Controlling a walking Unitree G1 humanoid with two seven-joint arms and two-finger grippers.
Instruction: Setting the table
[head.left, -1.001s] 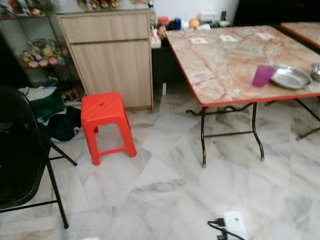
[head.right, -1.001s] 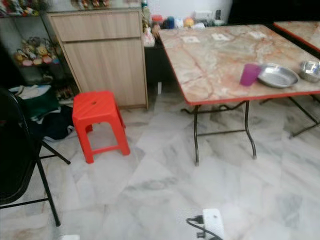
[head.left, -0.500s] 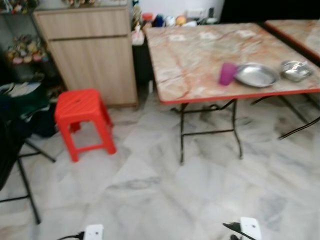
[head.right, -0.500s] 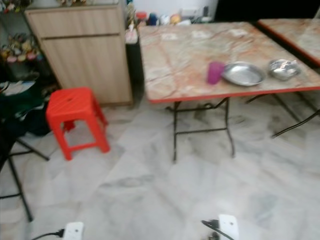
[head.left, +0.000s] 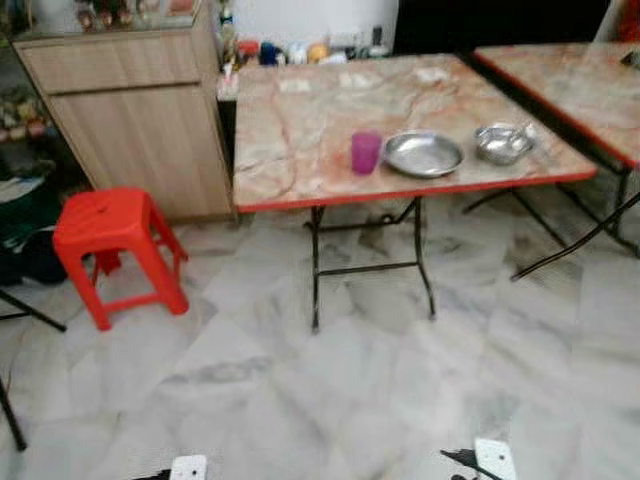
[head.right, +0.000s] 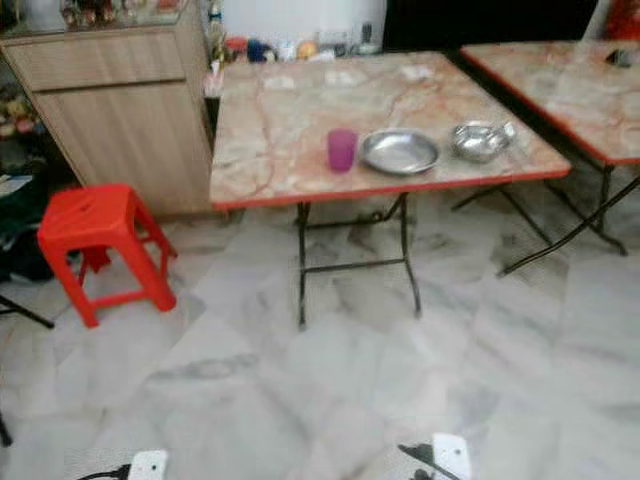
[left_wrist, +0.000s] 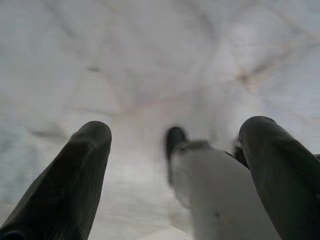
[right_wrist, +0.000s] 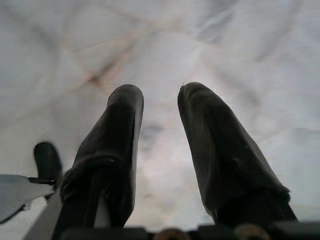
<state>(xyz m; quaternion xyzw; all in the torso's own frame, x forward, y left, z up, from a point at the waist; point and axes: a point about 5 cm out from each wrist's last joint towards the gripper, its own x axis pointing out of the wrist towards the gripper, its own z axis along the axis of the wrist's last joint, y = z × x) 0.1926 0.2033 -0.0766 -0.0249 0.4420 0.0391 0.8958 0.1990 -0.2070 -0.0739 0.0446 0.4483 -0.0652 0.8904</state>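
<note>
Both arms are moving over the marble floor (head.left: 380, 400), well apart from the table (head.left: 300, 130). The left gripper (left_wrist: 175, 135) has its 2 fingers spread wide with nothing between them; the right gripper (right_wrist: 160, 100) has its 2 fingers a little apart, also empty. Near the table's front edge stand a purple cup (head.left: 366, 153), a steel plate (head.left: 424, 154) just beside it and a steel bowl (head.left: 502, 143); what the bowl holds is too small to tell. A red stool (head.left: 112, 250) stands beside a wooden cabinet (head.left: 135, 120).

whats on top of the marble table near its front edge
On the table, near its front edge: a purple cup, then a round metal plate, then a metal bowl holding something shiny I can't identify. What's inside the cup can't be seen from this angle.
</note>
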